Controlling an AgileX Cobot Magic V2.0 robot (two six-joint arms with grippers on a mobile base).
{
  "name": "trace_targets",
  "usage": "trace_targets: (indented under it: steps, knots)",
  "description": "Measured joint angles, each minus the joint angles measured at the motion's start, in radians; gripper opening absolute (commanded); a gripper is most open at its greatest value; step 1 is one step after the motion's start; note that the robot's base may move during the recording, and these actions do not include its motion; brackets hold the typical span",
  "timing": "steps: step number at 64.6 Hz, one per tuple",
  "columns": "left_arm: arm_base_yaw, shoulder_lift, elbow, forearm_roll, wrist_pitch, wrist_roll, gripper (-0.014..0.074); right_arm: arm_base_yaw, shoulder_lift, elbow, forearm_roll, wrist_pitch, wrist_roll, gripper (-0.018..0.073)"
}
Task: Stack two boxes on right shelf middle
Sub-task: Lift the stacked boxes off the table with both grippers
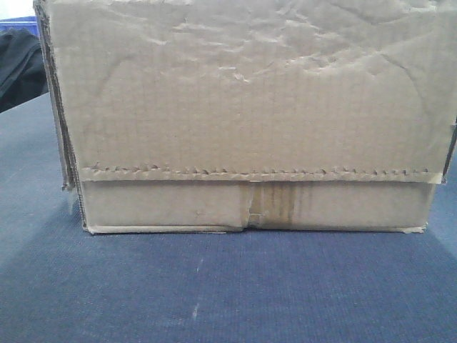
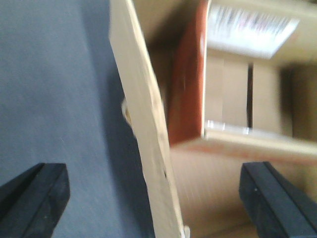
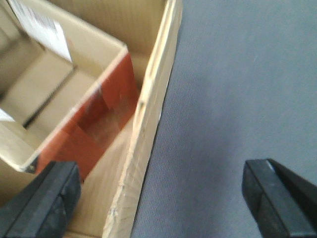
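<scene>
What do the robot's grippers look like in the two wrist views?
Only the fingers show. The left gripper has two matte black, blocky fingers with angled, flat-faced tips. The right gripper looks the same. No cables or markings show in either wrist view.

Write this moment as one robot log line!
cardboard carton on blue-grey surface | smaller box inside | left gripper open, straddling wall | right gripper open, straddling wall
</scene>
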Motion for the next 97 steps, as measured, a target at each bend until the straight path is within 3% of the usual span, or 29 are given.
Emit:
trace_targets:
  steps: [31,36,41,49,54,58,97]
  knots:
    - [-0.02,0.044,0.144,-0.012,-0.002,0.002,0.0598,0.026,0.219,0.0,-0.002,0.015,0.0,0.0568]
    - [-0.02,0.059,0.156,-0.003,-0.003,0.002,0.0563,0.026,0.241,0.0,-0.002,0.011,0.002,0.0545]
    - [-0.02,0.071,0.163,0.002,-0.004,0.002,0.0462,0.026,0.26,0.0,-0.002,0.009,0.002,0.047]
    - [-0.02,0.072,0.165,0.002,-0.004,0.002,0.0123,0.026,0.27,0.0,-0.002,0.008,0.002,0.0195]
    - [-0.023,0.072,0.165,-0.013,-0.004,0.002,-0.0109,0.029,0.27,0.0,0.009,0.008,0.002,-0.0023]
    - [-0.029,0.072,0.165,-0.018,-0.006,0.002,-0.0111,0.032,0.27,0.0,0.027,0.008,0.002,-0.0173]
    - [-0.031,-0.023,0.138,-0.016,0.002,-0.063,-0.0111,0.033,0.138,-0.048,0.031,0.059,0.027,-0.0153]
